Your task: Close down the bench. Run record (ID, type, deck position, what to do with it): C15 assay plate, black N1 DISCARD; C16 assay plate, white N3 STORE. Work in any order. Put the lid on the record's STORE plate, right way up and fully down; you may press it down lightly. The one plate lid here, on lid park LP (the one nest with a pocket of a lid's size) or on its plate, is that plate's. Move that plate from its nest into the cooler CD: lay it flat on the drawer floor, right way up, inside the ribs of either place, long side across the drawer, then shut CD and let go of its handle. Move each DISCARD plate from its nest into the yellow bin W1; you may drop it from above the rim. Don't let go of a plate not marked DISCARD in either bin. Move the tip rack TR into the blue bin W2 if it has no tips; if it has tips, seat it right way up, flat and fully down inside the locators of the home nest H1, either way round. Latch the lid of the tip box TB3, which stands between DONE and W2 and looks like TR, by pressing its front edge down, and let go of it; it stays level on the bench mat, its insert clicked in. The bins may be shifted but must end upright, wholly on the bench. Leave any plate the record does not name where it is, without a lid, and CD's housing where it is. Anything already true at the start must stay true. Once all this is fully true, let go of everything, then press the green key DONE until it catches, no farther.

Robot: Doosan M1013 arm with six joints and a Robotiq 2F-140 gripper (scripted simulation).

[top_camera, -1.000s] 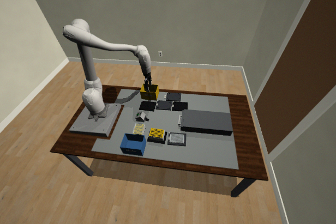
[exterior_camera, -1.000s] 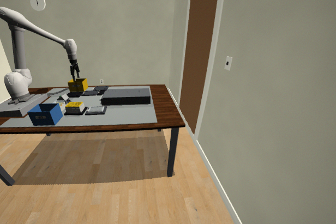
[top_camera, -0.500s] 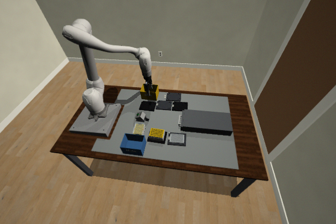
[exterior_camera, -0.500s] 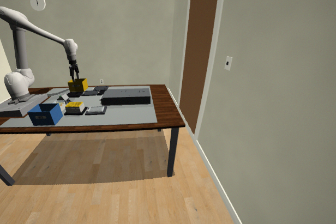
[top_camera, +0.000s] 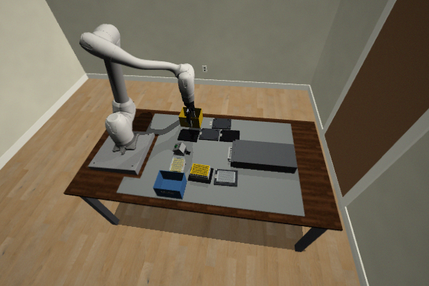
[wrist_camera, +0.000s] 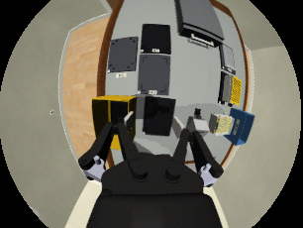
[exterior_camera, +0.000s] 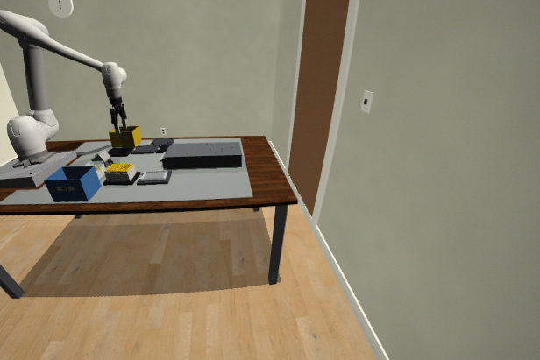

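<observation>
My gripper (top_camera: 189, 115) is open and empty. It hangs by the yellow bin W1 (top_camera: 191, 117), above the bin's front edge and the dark nest N1 (top_camera: 188, 135). In the wrist view my fingers frame the black square of N1 (wrist_camera: 158, 115), with the yellow bin (wrist_camera: 108, 113) just to the left. I cannot tell whether a black plate lies in the bin. The nests N2 (top_camera: 209, 134), N3 (top_camera: 229, 135) and the rear one (top_camera: 221, 123) all look dark and flat. The cooler CD (top_camera: 263, 155) looks shut. The tip rack with yellow tips (top_camera: 200, 172) stands on a dark base.
The blue bin W2 (top_camera: 170, 184) stands at the mat's front. The pale tip box TB3 (top_camera: 177, 164) stands behind it, and the DONE key (top_camera: 180, 147) behind that. A grey dotted plate or nest (top_camera: 225, 177) lies right of the tip rack. The arm's base plate (top_camera: 122, 156) is at the left.
</observation>
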